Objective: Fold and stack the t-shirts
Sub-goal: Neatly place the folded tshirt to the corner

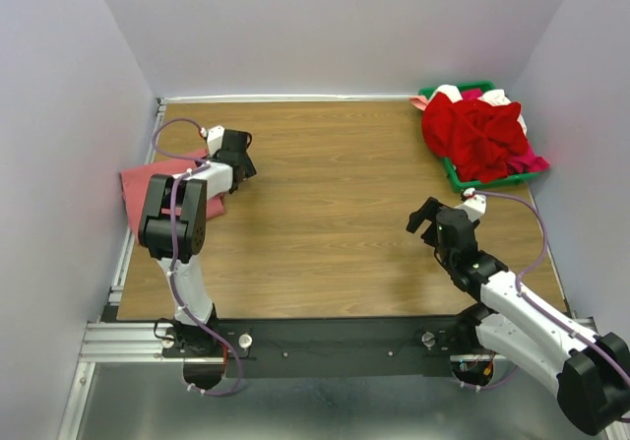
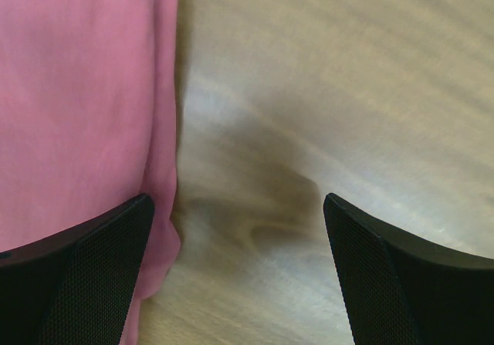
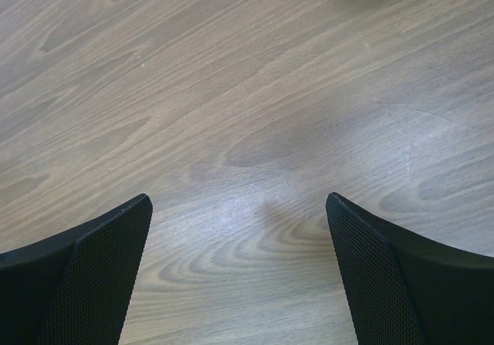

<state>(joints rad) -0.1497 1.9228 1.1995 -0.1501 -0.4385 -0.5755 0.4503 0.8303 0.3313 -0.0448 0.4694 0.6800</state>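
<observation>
Salmon-pink cotton tee (image 1: 136, 186) folded, left edge. Left gripper (image 1: 236, 155) just beside it, fingers wide, empty. Right gripper (image 1: 430, 220) wide, empty. Next, likely: fetch crumpled red tee (image 1: 477, 135) from green plastic tray (image 1: 456, 174).

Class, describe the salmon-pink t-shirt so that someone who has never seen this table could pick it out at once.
Start at the wooden table and go to its left edge, by the left arm. There lies the salmon-pink t-shirt, flat and alone on the wood. The other t-shirts are a crumpled heap, mostly bright red, in the green tray at the far right corner.
</observation>
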